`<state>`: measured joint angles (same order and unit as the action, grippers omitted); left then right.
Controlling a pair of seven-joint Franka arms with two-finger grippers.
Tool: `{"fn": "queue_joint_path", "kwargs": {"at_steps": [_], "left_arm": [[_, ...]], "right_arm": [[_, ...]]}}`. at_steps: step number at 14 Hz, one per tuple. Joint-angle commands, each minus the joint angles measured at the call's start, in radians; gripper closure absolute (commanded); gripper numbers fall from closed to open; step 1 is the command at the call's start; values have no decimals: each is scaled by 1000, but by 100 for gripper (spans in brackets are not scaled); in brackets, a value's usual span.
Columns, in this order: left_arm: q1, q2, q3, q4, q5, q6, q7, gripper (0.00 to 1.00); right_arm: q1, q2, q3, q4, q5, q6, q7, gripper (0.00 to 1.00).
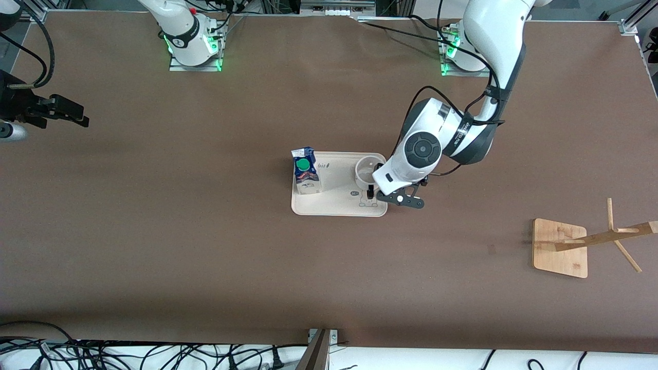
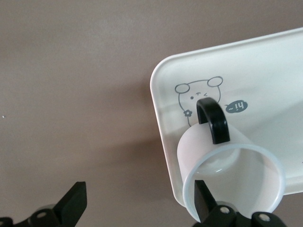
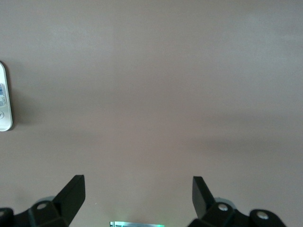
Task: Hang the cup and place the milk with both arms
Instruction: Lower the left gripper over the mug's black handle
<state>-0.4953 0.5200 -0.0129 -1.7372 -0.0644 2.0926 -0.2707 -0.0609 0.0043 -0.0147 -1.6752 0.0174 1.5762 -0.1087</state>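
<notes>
The white cup (image 1: pixel 365 171) stands on a cream tray (image 1: pixel 339 208), its black handle (image 2: pixel 213 120) toward the front camera. The milk carton (image 1: pixel 305 173), blue and white with a green cap, stands on the same tray toward the right arm's end. My left gripper (image 1: pixel 395 180) is over the cup's rim and the tray's edge and is open (image 2: pixel 137 203). One of its fingers (image 2: pixel 201 201) is above the cup's mouth, the other (image 2: pixel 73 203) is over bare table beside the tray (image 2: pixel 265 71). My right gripper (image 1: pixel 81 116) waits open over the table's right-arm end (image 3: pixel 137 198).
A wooden rack (image 1: pixel 560 249) with slanted pegs stands toward the left arm's end, nearer the front camera than the tray. Brown table surrounds the tray. A white edge (image 3: pixel 4 99) shows in the right wrist view.
</notes>
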Motion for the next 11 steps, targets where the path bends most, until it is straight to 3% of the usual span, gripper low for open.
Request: {"fn": "queue_joint_path", "kwargs": {"at_steps": [1,4,11], "left_arm": [[-5,-84,-7,-101,-23,37,-28,0],[3,-94,-73,-88,-21,37,-177,0],[-11,-63,-104,-67,-58,115,-274,0]], "right_arm": [[4,6,-4,23,1,-22,3,0],[4,6,-4,22,1,-22,3,0],[4,6,-4,22,1,-22,3,0]]}}
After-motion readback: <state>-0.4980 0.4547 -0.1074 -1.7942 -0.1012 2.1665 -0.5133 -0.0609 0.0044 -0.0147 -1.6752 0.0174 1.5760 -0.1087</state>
